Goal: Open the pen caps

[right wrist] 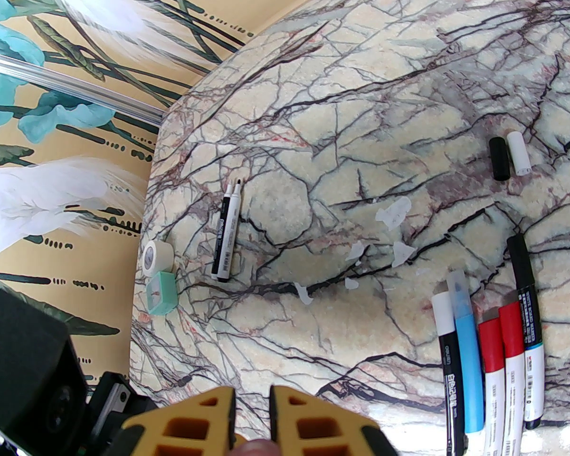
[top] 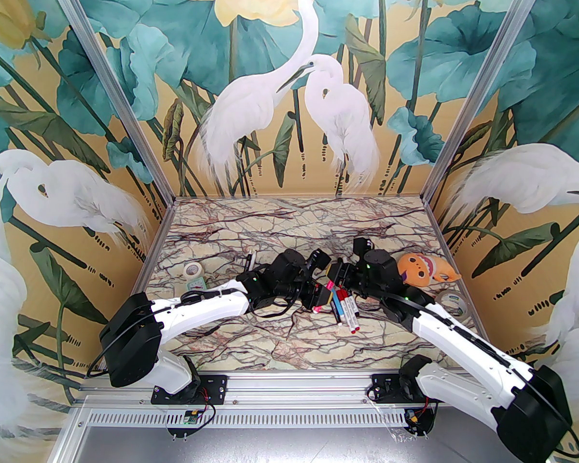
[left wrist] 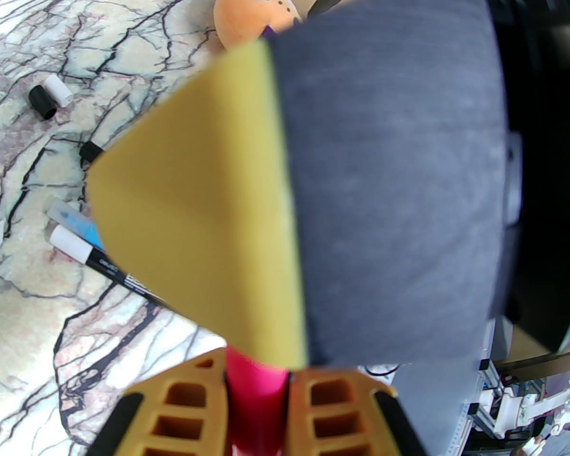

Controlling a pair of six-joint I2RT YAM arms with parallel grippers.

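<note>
Marble-patterned desk (top: 270, 345) seen from above, with two robot arms meeting over its middle. On the left, two uncapped pens (right wrist: 225, 233) lie side by side, just behind the left arm's wrist. In the middle, the left pincer (left wrist: 256, 373) pinches the barrel of a pink pen (left wrist: 255, 402), held off the desk. The right pincer (right wrist: 251, 397) is pressed together on that pen's other end, where its cap should sit; the cap itself is hidden behind the pad. Just to the right and nearer, a row of capped pens (right wrist: 470, 364) lies on the desk, with a loose black cap (right wrist: 499, 158) and white cap (right wrist: 519, 152) beyond.

Likely risks: a pull off the pen's axis could slide the smooth barrel through the left pincer instead of freeing the cap. A cap releasing suddenly could jerk the close-set arms together, or drop the pen onto the row and scatter it.
</note>
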